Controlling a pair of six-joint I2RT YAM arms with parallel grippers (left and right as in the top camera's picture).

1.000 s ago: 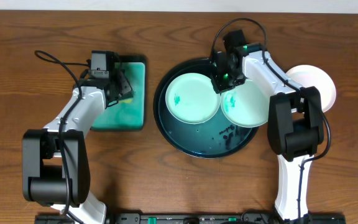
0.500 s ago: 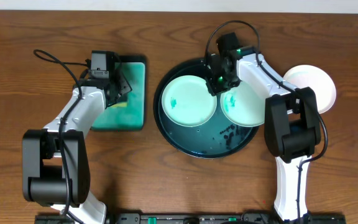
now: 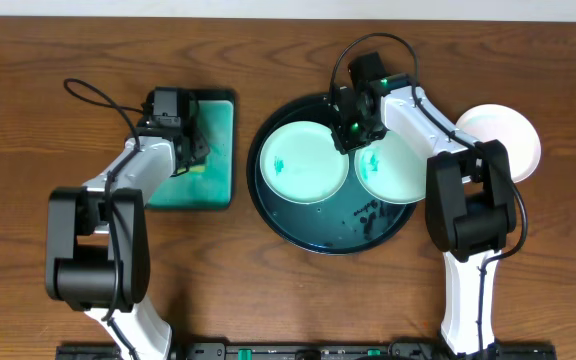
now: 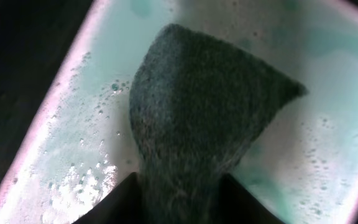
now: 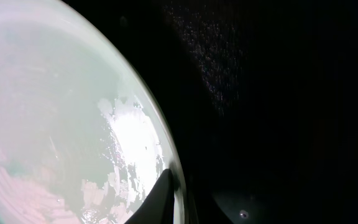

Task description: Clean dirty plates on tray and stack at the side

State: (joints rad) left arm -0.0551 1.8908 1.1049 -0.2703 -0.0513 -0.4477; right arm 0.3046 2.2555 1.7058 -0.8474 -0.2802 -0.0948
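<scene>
The right gripper (image 3: pixel 352 132) pinches the rim of the left plate (image 3: pixel 303 165) — jaws nearly together — inside the round tray (image 3: pixel 313 243), just beside a second plate (image 3: pixel 396 180). A third plate (image 3: pixel 513 140) (white, partly behind the arm) sits on the tabletop (image 3: pixel 268 300). The left gripper (image 4: pixel 179 183) clamps a scouring pad (image 4: pixel 204 112) over the sudsy rectangular tray (image 3: pixel 218 190).

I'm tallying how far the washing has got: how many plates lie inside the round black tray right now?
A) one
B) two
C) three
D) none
B: the left plate and the right plate both lie inside the tray, while a third plate sits outside it on the tabletop.
</scene>
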